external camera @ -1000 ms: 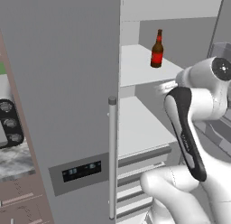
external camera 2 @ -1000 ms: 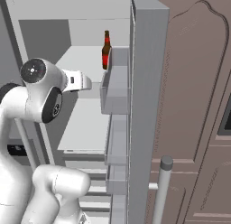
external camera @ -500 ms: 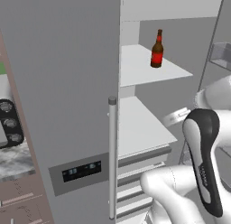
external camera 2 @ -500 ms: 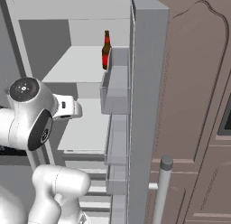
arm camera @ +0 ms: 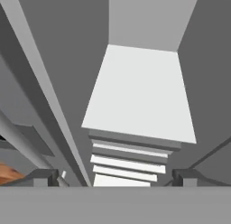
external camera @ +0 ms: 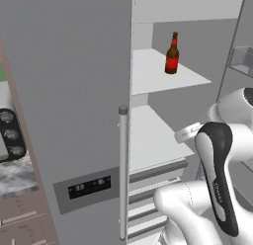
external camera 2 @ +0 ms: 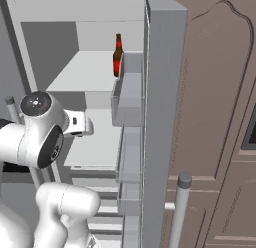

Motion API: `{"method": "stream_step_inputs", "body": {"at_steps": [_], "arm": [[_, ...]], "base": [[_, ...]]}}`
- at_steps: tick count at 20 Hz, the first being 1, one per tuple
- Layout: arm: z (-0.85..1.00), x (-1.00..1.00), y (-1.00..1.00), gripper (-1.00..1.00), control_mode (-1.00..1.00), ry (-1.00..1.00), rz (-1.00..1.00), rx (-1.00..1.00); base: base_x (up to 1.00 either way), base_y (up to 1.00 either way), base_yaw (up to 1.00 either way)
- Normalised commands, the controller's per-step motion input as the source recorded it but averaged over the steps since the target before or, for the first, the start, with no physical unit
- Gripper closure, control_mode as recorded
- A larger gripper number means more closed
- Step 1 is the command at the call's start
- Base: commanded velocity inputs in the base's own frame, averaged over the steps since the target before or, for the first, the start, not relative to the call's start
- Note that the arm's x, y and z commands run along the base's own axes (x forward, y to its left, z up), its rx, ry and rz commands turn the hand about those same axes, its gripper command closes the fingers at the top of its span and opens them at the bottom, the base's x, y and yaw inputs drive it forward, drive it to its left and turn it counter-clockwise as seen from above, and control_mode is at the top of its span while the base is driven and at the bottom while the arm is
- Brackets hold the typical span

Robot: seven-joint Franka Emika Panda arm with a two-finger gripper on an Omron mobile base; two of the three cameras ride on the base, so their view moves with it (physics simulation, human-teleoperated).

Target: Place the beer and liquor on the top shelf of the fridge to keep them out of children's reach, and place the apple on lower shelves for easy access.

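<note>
Left base view: the small dark brown beer bottle with red label (external camera: 172, 54) stands upright at 1 o'clock on the fridge's highest white shelf board (external camera: 148, 76). Hand view: the two-finger gripper (arm camera: 115, 177), at 6 o'clock, is spread wide and empty, facing a lower white shelf (arm camera: 140, 96).

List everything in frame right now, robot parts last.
beer: 1, dark brown with red label, upright on the top shelf, near its right front edge.
fridge: 1, grey, right door open, left door closed, dark display panel low on the left door.
bar handles: 2, grey, vertical, one on each door.
lower shelves: white, nothing on the one in the hand view; white drawers below.
door bins: grey, translucent, stacked on the right door.
cabinet: brown, right of the fridge.
arm: 1, white with dark joints, in front of the lower shelf.
pincer: dark fingertips apart, holding nothing.
</note>
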Motion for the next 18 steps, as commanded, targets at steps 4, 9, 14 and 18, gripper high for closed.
{"method": "stream_step_inputs", "body": {"at_steps": [4,9,14,18], "arm": [[0.00,0.08,0.00,-1.00,-1.00,0.01,0.00,0.00],[0.00,0.00,0.00,-1.00,-1.00,0.00,0.00,0.00],[0.00,-0.17,0.00,-1.00,1.00,0.00,0.02,0.00],[0.00,0.00,0.00,-1.00,1.00,0.00,0.00,0.00]], "base": [[0.00,0.00,0.00],[0.00,0.00,0.00],[-0.12,0.00,0.02],[-0.89,0.06,0.29]]}}
